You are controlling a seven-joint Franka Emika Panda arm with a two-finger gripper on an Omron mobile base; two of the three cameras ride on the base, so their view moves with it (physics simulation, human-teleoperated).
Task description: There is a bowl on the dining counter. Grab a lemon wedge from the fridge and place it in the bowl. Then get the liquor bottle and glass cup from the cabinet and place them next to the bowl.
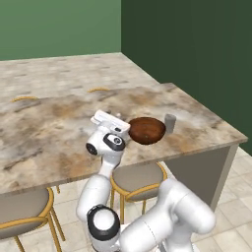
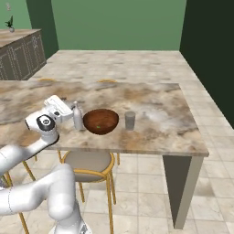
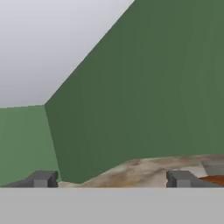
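Left base view: bowl (image 1: pixel 147 130) sits near the front edge of the dining counter (image 1: pixel 44 133), glass cup (image 1: pixel 170 123) just beside it on the far side from the arm; the hand's white body covers whatever stands on the bowl's near side. Right base view: clearer on that spot, the liquor bottle (image 2: pixel 78 116) stands upright just beside the bowl (image 2: pixel 101 121), w/ the gripper (image 2: pixel 72 111) right at it, fingers hard to make out behind the bottle; a small green speck inside the bowl, prob. the lemon wedge but too small to be sure; cup (image 2: pixel 130 120) upright on the bowl's other side, close but apart. Hand view: two dark fingertips (image 3: pixel 42 179) stand wide apart w/ nothing between them, so jaws are open and empty; beyond them a strip of counter (image 3: pixel 144 168), a sliver of bowl rim (image 3: pixel 214 179) and green walls. Handling, my read: bottle is slim, rigid, smooth, tall for its base, so tips easily; best taken at the body around the label band, not the neck. Cup is light, rigid, breakable, slippery; grip across its walls mid-height. Bowl is stiff and stable. Judging by layout, all three pieces are in place.
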